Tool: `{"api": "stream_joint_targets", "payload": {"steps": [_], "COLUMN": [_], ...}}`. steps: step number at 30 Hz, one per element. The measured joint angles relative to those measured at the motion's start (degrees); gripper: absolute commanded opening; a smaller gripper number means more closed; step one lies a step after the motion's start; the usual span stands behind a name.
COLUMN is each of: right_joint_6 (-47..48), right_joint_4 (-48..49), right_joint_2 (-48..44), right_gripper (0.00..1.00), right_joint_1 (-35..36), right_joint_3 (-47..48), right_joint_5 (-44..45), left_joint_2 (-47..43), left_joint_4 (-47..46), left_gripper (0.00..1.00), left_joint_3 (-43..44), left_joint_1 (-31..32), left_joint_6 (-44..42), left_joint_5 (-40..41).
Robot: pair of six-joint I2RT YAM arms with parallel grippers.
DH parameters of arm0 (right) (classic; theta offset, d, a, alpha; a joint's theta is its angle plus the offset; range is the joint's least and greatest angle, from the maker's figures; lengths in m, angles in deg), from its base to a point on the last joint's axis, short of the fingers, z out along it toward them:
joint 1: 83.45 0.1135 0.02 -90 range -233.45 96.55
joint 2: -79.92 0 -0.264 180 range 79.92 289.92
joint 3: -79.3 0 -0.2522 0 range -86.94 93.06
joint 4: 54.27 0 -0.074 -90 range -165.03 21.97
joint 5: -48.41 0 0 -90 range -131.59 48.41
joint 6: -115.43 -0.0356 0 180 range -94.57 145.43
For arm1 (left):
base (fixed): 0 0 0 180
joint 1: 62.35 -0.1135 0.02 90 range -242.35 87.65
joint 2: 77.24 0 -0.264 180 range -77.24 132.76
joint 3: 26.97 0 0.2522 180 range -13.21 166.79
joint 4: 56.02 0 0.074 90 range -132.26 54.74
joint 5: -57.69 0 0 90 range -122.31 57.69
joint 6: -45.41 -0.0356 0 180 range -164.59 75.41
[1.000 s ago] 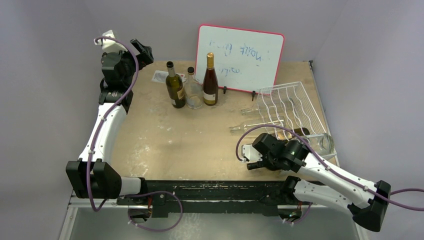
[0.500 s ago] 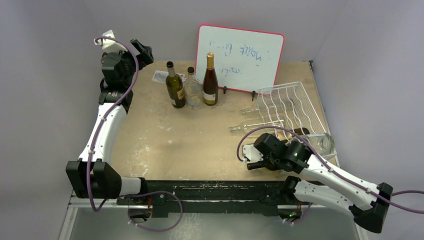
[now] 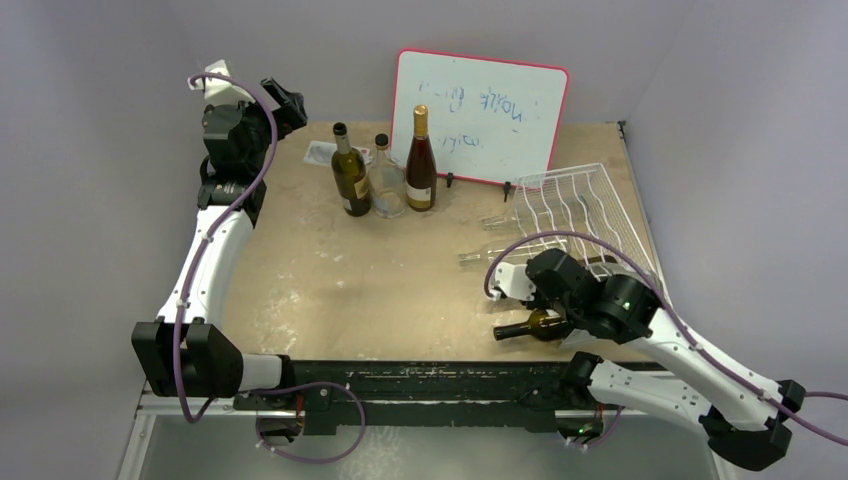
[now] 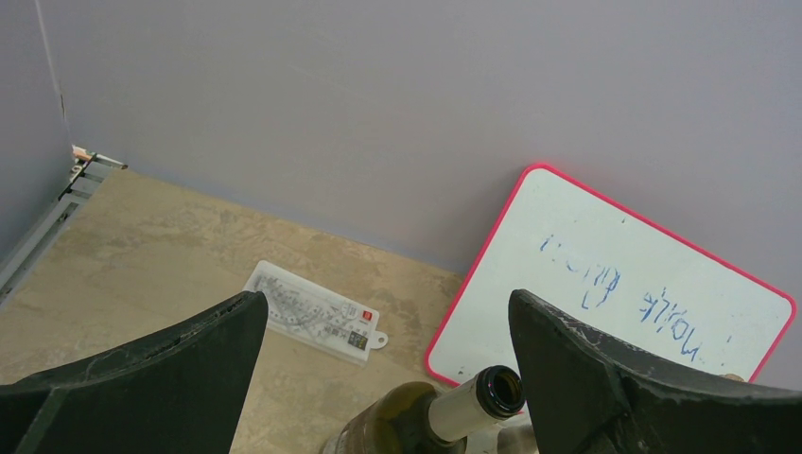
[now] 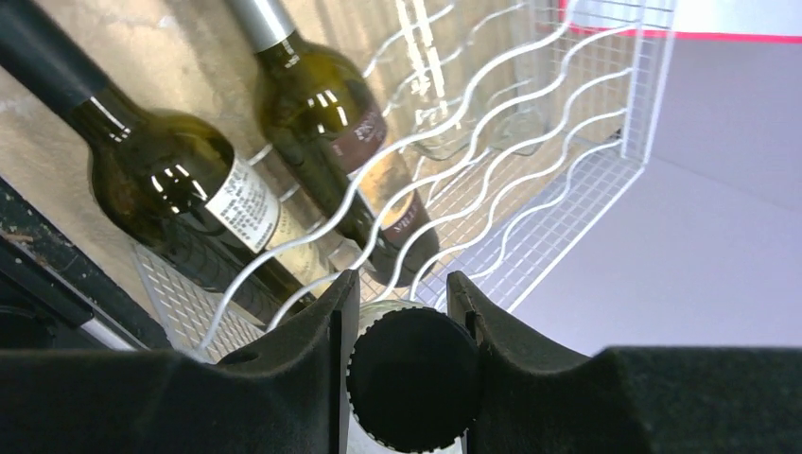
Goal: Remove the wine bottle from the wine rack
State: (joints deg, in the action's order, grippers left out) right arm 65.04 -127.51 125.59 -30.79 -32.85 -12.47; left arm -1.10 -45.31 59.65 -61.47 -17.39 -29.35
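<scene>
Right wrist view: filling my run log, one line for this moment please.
right gripper shut on black bottle cap | dark bottles lying under wine rack wires | left gripper open, empty

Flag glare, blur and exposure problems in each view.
Top external: soft even light, faint shadows, pale writing on the whiteboard. Left wrist: background sharp, left end effector dark and featureless. Right wrist: bright glints on the dark bottle, black cap underexposed in the foreground, wine rack wires washing out against the bright top edge.
</scene>
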Motion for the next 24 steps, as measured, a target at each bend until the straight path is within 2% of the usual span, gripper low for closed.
{"api": "stream_joint_targets", "payload": {"steps": [11,24], "right_joint_6": [-0.46,-0.02], "right_joint_4": [0.17,9.92], "right_joint_2": [2.51,9.07], "right_gripper": [0.0,0.0], "right_joint_1": [-0.17,0.22], "right_joint_3": [13.0,20.04], "right_joint_5": [2.58,-0.92], "left_joint_2": [0.0,0.0], "left_joint_4": [0.0,0.0], "left_gripper": [0.99,0.99], "left_joint_3": [0.0,0.0], "left_joint_1": [0.0,0.0], "left_joint_6": [0.0,0.0], "left_joint_5": [-0.15,-0.15]}}
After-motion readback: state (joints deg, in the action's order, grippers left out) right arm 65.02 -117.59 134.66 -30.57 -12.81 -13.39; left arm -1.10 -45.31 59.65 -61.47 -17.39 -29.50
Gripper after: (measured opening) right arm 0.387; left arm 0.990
